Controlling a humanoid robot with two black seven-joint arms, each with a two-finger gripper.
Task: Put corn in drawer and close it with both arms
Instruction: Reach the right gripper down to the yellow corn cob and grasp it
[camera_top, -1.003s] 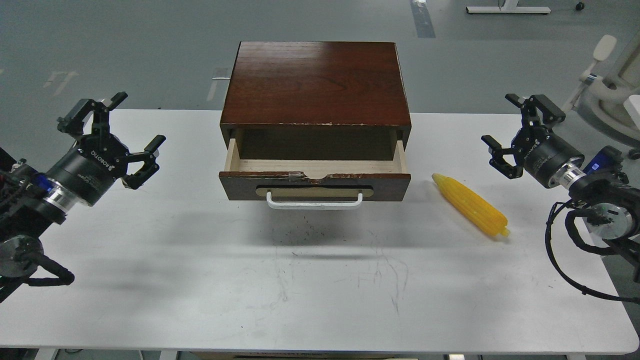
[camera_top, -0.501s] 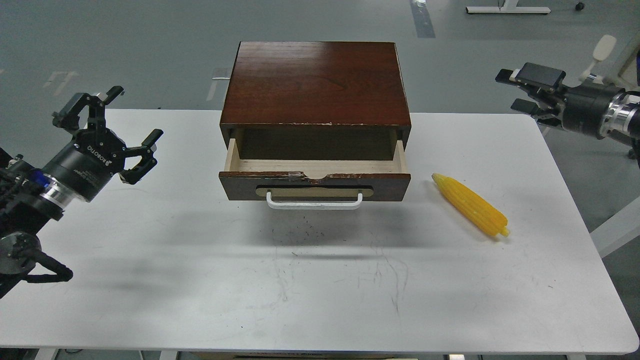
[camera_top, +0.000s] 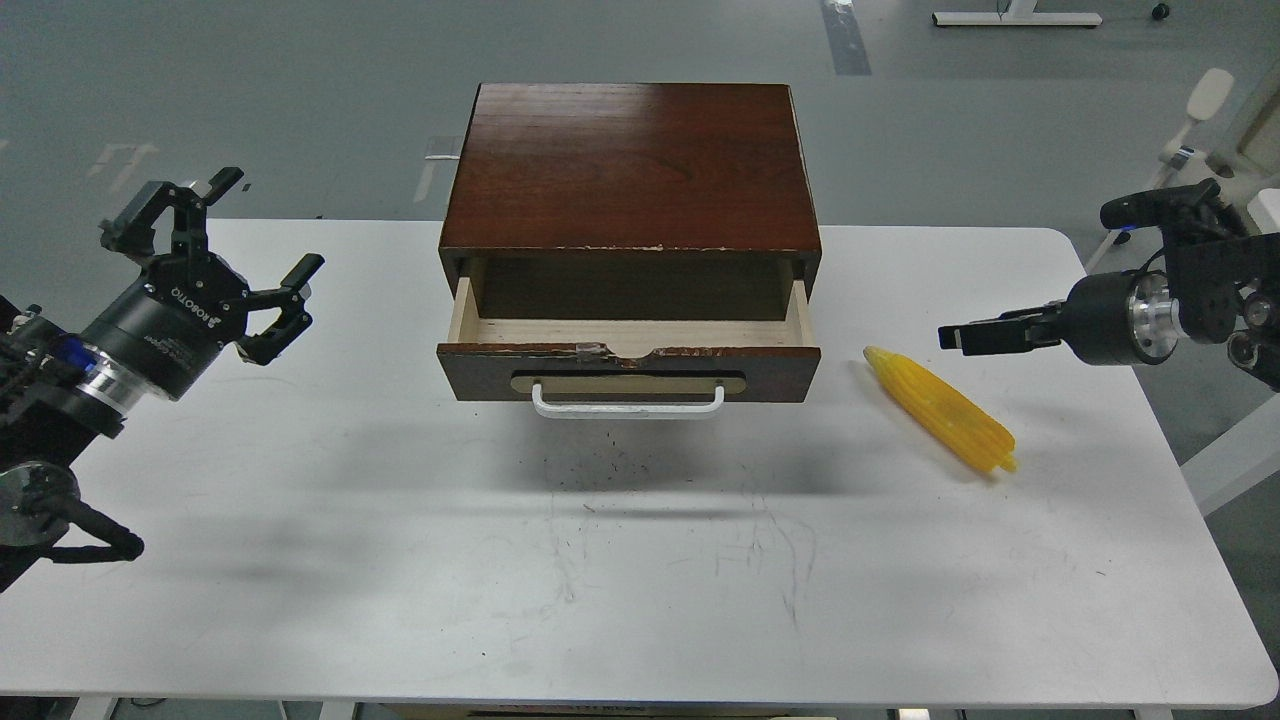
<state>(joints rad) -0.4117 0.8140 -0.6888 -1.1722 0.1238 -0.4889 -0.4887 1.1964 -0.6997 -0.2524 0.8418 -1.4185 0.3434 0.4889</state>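
Presently, reach phase: corn (camera_top: 940, 409) lies on tabletop (camera_top: 640, 560) right of the open drawer (camera_top: 630, 350); left fingers (camera_top: 215, 265) spread, empty; right fingers (camera_top: 960, 337) edge-on, spread indeterminate. Next: descend, straddle the cob.

white scuffed table (camera_top: 300, 560); grey floor (camera_top: 250, 90), white stand base (camera_top: 1015, 18)

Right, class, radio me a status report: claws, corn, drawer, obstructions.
Left claw open, empty. Right claw edge-on, state unclear. Corn on table, right of open drawer. Nothing blocking.
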